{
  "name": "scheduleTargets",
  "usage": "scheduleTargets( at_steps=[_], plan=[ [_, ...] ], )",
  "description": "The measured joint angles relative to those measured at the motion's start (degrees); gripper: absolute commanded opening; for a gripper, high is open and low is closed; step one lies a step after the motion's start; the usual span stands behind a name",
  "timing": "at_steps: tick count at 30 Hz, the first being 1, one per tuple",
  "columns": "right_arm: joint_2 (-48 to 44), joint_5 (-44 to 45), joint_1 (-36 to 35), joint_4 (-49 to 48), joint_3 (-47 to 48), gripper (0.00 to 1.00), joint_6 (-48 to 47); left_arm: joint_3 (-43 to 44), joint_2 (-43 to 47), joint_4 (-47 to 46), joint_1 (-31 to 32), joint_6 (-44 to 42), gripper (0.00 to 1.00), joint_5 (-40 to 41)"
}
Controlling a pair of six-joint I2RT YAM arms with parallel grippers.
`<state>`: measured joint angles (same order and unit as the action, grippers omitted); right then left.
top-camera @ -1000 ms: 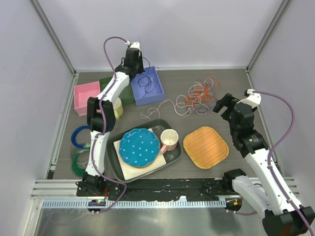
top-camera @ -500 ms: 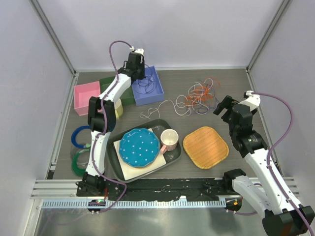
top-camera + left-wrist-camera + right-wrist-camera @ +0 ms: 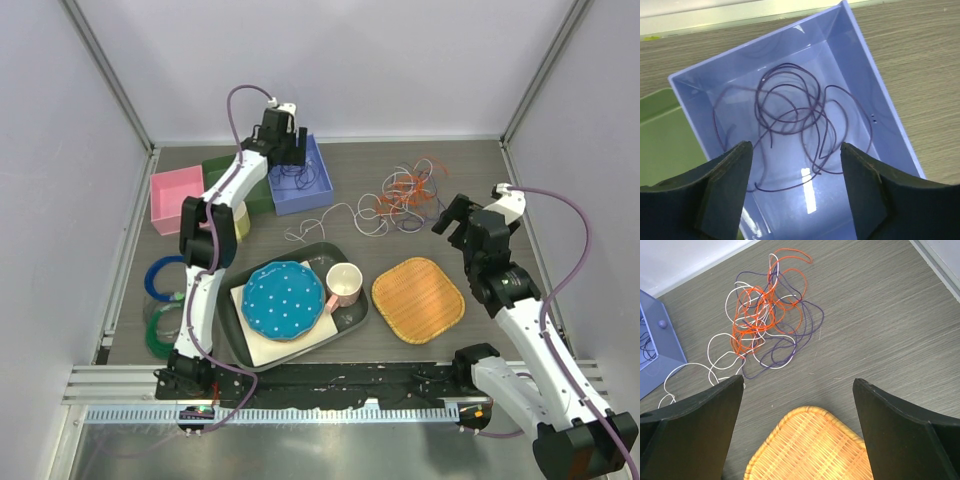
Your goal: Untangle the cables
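The cables (image 3: pixel 765 315), an orange, white and dark purple tangle, lie on the tabletop (image 3: pixel 880 315) at 11 o'clock from the right hand (image 3: pixel 797 382), which is spread wide and empty. One purple strand (image 3: pixel 792 117) lies loose in the blue bin (image 3: pixel 885 125) beneath the left hand (image 3: pixel 795 155), likewise spread. They look light, limp and springy, best pinched at an outlying loop. No writing is readable.

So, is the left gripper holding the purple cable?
No, the left gripper is open above the purple cable lying in the blue box.
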<state>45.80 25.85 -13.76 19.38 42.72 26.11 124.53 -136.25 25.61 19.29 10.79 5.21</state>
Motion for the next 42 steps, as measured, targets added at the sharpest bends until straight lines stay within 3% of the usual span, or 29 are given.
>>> scheduleTargets(
  at_steps=[1,3,9,17,22,26,28,31,36,42],
  plan=[
    [0.0,0.0,0.0,0.0,0.0,0.99,0.0,0.0,0.0,0.0,0.1,-0.3,0.93,-0.5],
    [0.5,-0.5,0.0,-0.2,0.0,1.00,-0.1,-0.3,0.3,0.2,0.4,-0.5,1.00,-1.3],
    [8.3,-5.2,0.0,-2.2,1.5,1.00,-1.2,-6.5,7.0,1.0,2.8,-0.3,1.00,-2.4],
    [29.5,-9.4,1.8,-4.3,13.6,0.96,-1.5,-26.5,32.7,-3.5,8.7,4.6,1.00,-1.5],
    [41.2,-14.7,9.2,-4.8,16.3,0.79,1.3,-46.2,51.7,-8.6,13.0,8.8,1.00,1.8],
    [51.5,-18.4,12.4,-3.9,19.5,0.64,3.0,-58.4,59.1,-10.7,14.5,11.8,1.00,2.3],
    [55.2,-19.9,12.5,-3.7,20.9,0.46,4.0,-62.1,60.0,-10.8,14.5,13.0,1.00,2.3],
    [58.6,-21.2,12.3,-3.9,22.5,0.22,5.2,-64.9,60.0,-10.7,14.5,13.9,1.00,2.7],
    [58.9,-21.3,12.2,-4.6,22.6,0.06,7.3,-65.3,60.1,-11.0,14.5,14.4,1.00,3.3],
    [53.4,-20.4,12.2,-4.3,22.6,0.01,6.9,-65.3,60.1,-11.4,14.5,14.7,1.00,3.0]
  ],
)
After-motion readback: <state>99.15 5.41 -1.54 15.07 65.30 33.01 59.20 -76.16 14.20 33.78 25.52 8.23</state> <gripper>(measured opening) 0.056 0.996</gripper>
